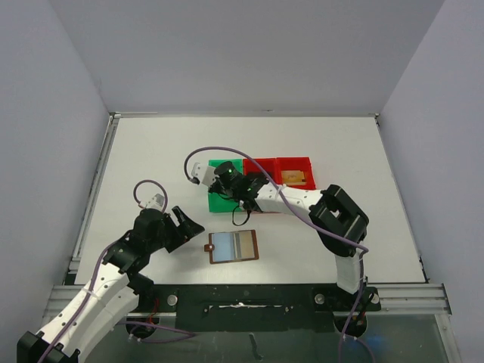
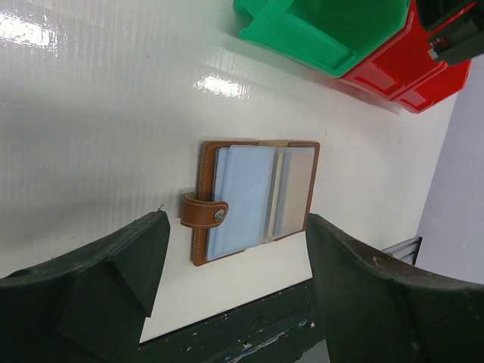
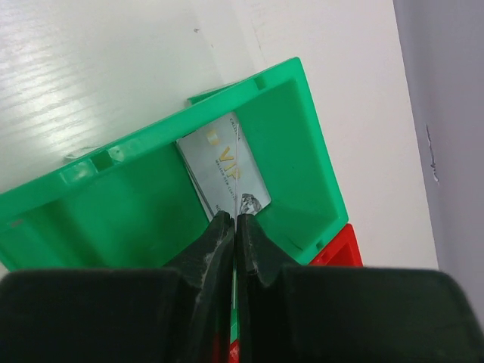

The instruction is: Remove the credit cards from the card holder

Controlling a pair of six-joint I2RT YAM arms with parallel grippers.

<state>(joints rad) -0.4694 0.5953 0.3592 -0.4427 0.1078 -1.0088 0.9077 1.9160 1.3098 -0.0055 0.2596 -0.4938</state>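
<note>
Presently: left gripper (image 1: 187,223) released, jaws wide, at 9 o'clock of the brown leather folding card holder (image 1: 233,246), open on the white counter (image 1: 318,144); right gripper (image 3: 234,219) clenched over green plastic bin (image 3: 318,174) at 12 o'clock, grey-white credit card (image 3: 219,166) inside.

table (image 1: 151,166): white | on it: open card holder (image 1: 233,246), green bin (image 1: 219,201), red bins (image 1: 302,162) alongside

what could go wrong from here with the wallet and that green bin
1. The card holder lies loose and flat on the table with nothing pinning it. The open left fingers may slide it rather than pull a card.
2. The right fingers are shut, tips close to the grey card in the green bin. They could drag it or snag the wall.
</note>
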